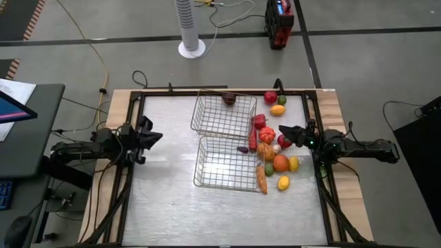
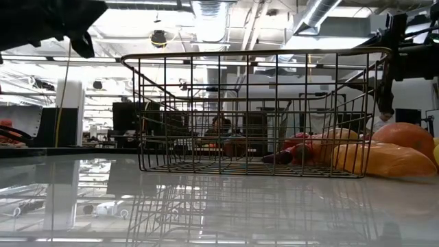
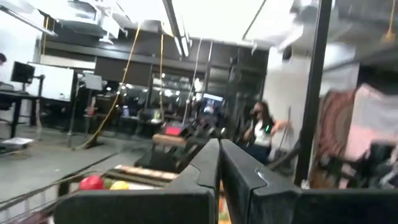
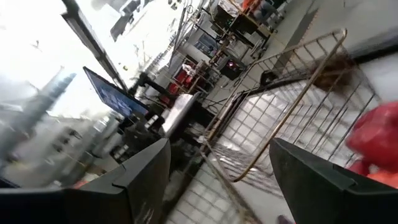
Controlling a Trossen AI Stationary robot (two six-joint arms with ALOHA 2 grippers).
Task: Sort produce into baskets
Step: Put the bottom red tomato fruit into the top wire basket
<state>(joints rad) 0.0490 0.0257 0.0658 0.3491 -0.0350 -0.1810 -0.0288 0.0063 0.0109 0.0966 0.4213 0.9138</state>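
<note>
Bare tabletop fills the lower half of my overhead picture, a wide open stretch below and left of the baskets where I have room to move, bounded by the dark frame rails along the table's edges. Two wire baskets sit touching at centre: the upper basket holds one dark piece at its top edge, and the lower basket holds a small dark purple piece near its upper right. Right of both baskets the room is tight: the produce crowds that strip, with a red piece, a yellow one and a green one near the upper right corner, then an orange round fruit, a carrot lying against the lower basket's right wall, and a small yellow piece below. My right gripper hangs at centre right over that cluster, fingers spread apart and gripping nothing that I can see. My left gripper waits at centre left, well apart from the baskets, fingers pressed together and empty.
</note>
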